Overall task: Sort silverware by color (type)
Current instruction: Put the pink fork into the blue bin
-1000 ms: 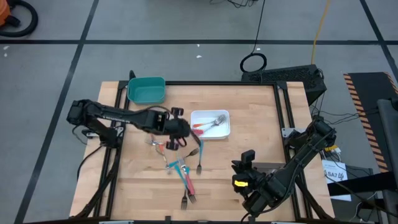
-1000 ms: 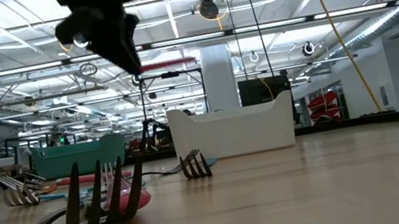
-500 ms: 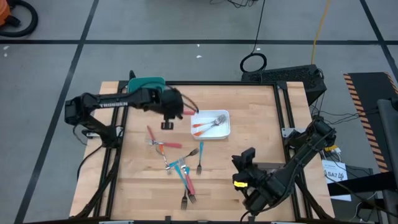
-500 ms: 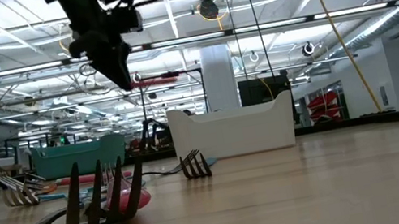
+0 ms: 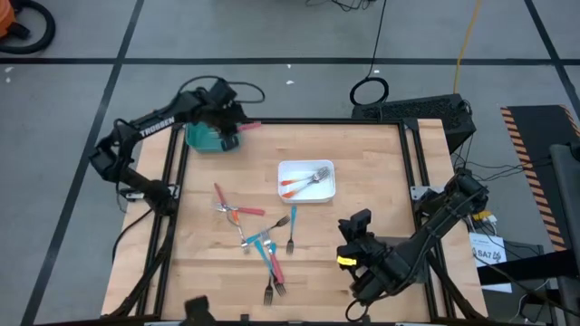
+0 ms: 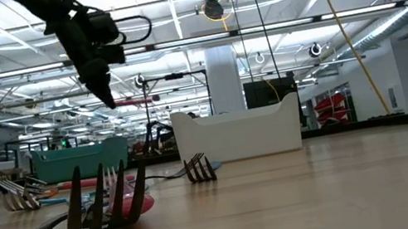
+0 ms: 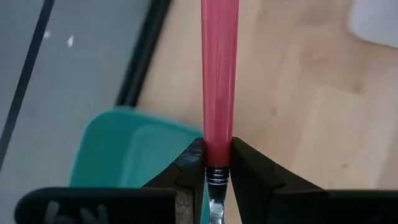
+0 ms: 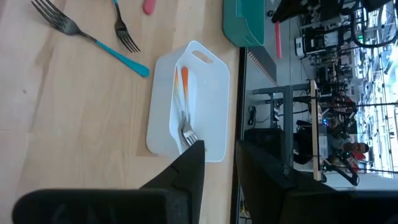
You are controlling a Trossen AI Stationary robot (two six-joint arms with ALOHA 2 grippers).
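Note:
My left gripper [image 5: 233,129] hovers over the teal tray [image 5: 204,139] at the table's far left corner, shut on a red-handled fork [image 5: 249,125]. In the low view it [image 6: 102,86] hangs high above the table. Several forks with red, orange and teal handles [image 5: 263,243] lie flat on the wood in the middle of the table. Orange-handled forks [image 5: 302,184] lie in the white tray [image 5: 326,167]. My right gripper [image 5: 359,222] waits open near the table's near right part. My left gripper pinches the red-handled fork between its two fingers [image 7: 193,163] at the handle's end beside the metal neck [image 7: 217,158]. The red handle [image 7: 219,68] sticks out past the fingertips, and the metal head runs back between them, hidden. The fork is lifted clear, above the teal tray's right edge.
The white tray [image 8: 205,74] sits right of centre, and the teal tray [image 8: 245,18] lies beyond it. Black frame rails [image 5: 412,154] border the table. Bare wood lies along the right side and the near edge.
My left gripper has moved level from above the fork pile in the middle of the table and has swung toward the far left corner, carrying the red-handled fork to above the teal tray. It has stayed shut on the fork. The other forks have not moved.

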